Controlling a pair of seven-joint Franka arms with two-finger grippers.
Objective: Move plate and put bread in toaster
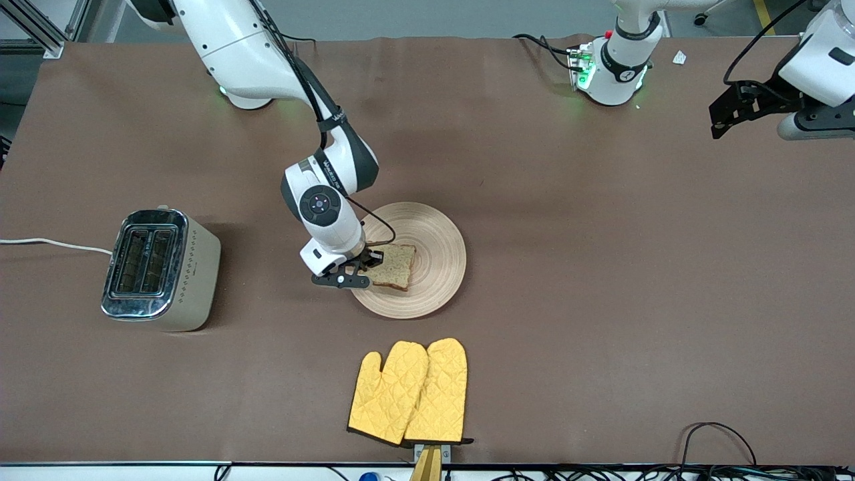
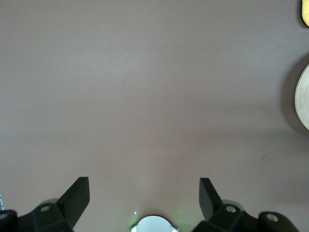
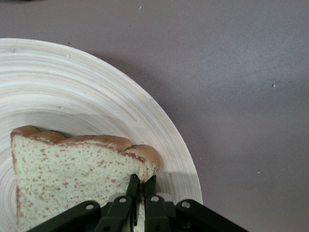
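The right arm's wrist covers the plate's [image 1: 427, 230] edge nearest the toaster [image 1: 160, 269]. In the right wrist view the bread [image 3: 72, 176] runs off the frame, and the right gripper's [image 3: 142, 186] fingers hide its pinched edge.

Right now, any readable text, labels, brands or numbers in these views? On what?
None can be read with confidence.
Right arm's wrist link: a dark band with small lettering, too small to read.
Toaster: a tiny mark on its side below the diamond pattern, too small to read.
Plate, bread, yellow oven mitts: no text visible.
Both wrist views: no text.
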